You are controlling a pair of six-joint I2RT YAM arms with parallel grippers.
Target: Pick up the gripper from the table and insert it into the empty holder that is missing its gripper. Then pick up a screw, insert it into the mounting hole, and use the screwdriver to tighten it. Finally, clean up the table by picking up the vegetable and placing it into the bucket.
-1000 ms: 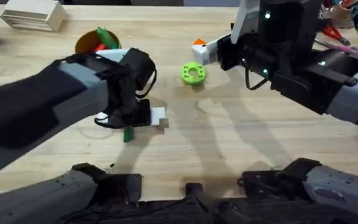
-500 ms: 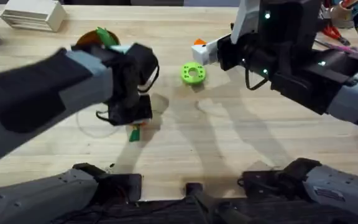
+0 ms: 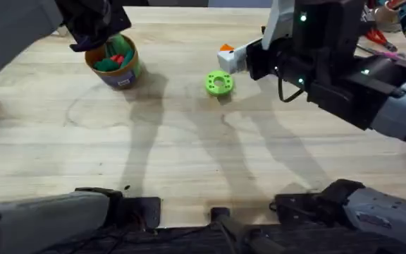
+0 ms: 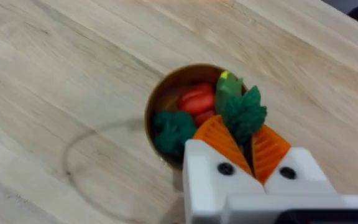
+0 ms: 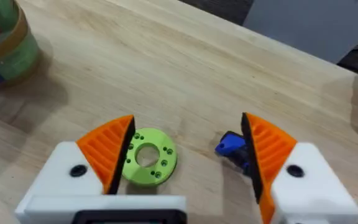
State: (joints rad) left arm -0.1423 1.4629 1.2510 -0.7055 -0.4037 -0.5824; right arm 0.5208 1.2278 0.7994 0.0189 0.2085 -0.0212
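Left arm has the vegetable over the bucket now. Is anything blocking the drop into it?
Nothing bars the way. The left gripper holds the vegetable over the bucket's open mouth. A red toy and a dark green one already lie inside, leaving room.

No text can be read anywhere; the label on the bucket (image 3: 115, 65) is too blurred.

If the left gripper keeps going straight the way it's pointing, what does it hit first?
Probably the bucket: the left gripper, shut on the vegetable, points down at its open top, where other toy pieces lie. Depth is unclear.
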